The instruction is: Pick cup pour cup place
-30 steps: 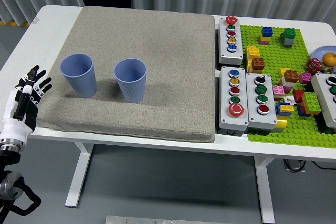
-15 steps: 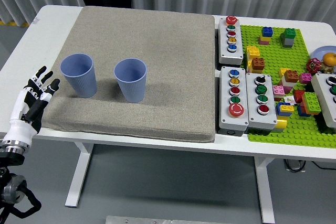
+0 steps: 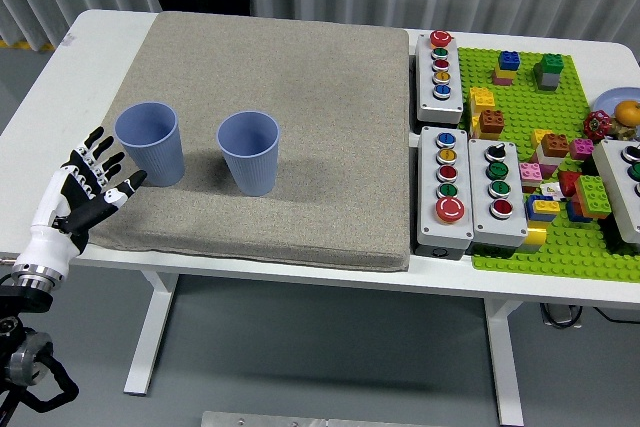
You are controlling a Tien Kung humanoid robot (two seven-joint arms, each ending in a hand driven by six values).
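Near edge, L side: left hand sits at the white table's front-left, over the table edge & the front-left corner of the grey mat. Fingers spread wide, thumb out to the R, holding nothing. Black & white hand, black forearm drops off toward bottom-left corner. Right hand not in frame.

Just beyond the fingertips: left blue cup, upright, open top, on the mat near its L edge. Close to the hand but not touching as far as I can see. Can't tell what's inside, if anything.

Next to it on the R, small gap btwn: right blue cup, same kind, upright, also on the mat. Both in the mat's front-left part; rest of mat bare back to the far edge.

R of the mat: two grey button boxes side by side near the front, w/ coloured buttons; one more button box behind them, further back. Beyond/right: green baseplate w/ scattered coloured bricks. Another box cut off at R edge. Orange fruit on a plate at the far R edge, partly cropped.

Far side: grey curtain, something dark at top-left.
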